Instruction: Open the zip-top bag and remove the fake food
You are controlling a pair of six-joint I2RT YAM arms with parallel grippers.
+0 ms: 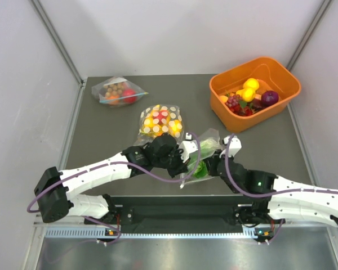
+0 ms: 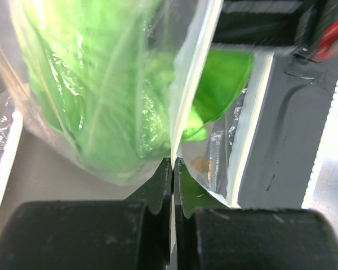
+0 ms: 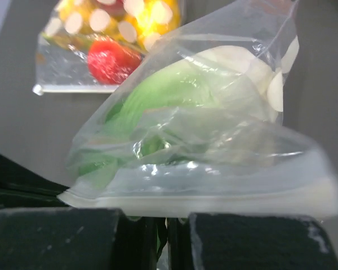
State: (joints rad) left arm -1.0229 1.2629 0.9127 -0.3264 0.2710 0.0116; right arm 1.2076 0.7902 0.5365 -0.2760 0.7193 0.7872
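While your left gripper [image 2: 172,169] pinches one wall of the zip-top bag [image 1: 205,147] with fingers fully closed, and your right gripper [image 3: 168,219] clamps the lettuce's leaf, draw them apart slowly and evenly so the lettuce comes out instead of slipping. The bag sits between them at the table's [image 1: 101,135] near middle with the lettuce [image 2: 101,84] inside, and no brand or writing is readable.
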